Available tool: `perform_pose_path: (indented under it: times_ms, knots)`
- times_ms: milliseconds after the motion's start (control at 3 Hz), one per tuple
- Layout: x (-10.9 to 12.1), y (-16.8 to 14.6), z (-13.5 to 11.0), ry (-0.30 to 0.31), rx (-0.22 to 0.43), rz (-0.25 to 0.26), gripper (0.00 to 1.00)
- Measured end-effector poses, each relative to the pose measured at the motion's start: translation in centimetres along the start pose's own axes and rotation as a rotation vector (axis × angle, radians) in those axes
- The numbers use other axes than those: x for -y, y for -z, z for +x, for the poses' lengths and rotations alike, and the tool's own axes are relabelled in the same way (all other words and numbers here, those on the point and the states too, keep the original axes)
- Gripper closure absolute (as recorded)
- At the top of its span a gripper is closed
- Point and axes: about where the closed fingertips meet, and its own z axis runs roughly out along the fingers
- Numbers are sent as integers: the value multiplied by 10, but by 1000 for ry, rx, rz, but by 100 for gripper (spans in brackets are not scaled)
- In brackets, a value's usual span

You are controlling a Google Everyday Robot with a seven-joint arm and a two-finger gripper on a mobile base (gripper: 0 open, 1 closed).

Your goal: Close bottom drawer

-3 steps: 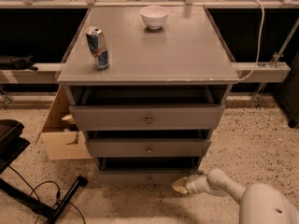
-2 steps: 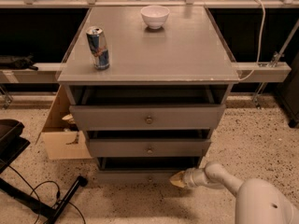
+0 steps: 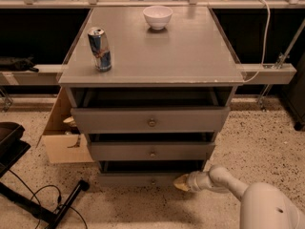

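Note:
The bottom drawer [image 3: 138,179] is the lowest of three grey drawers in the cabinet, with a small round knob [image 3: 153,181]. It stands slightly out, with a dark gap above its front. My gripper [image 3: 181,182] reaches in from the lower right on a white arm [image 3: 224,180]. Its tan tip is at the right end of the bottom drawer's front, touching or nearly touching it. The middle drawer [image 3: 151,151] and the top drawer [image 3: 150,120] both stand out too.
A blue and silver can [image 3: 99,49] and a white bowl [image 3: 157,17] stand on the cabinet top [image 3: 190,51]. An open cardboard box [image 3: 62,137] sits on the floor at the cabinet's left. A black stand and cable [image 3: 52,205] lie at the lower left. A white cable [image 3: 264,37] hangs at the right.
My gripper has moved only a little and is still at the right end of the bottom drawer's front. The bottom drawer has moved in slightly.

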Motion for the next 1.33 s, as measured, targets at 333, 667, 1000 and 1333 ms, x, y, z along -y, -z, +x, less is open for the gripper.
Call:
perform_pose_path:
  times_ms: [333,667,1000,1333]
  knots:
    - [0,0,0,0,0,0,30]
    - [0,0,0,0,0,0,6]
    - [0,0,0,0,0,0,0]
    - [0,0,0,0,0,0,0]
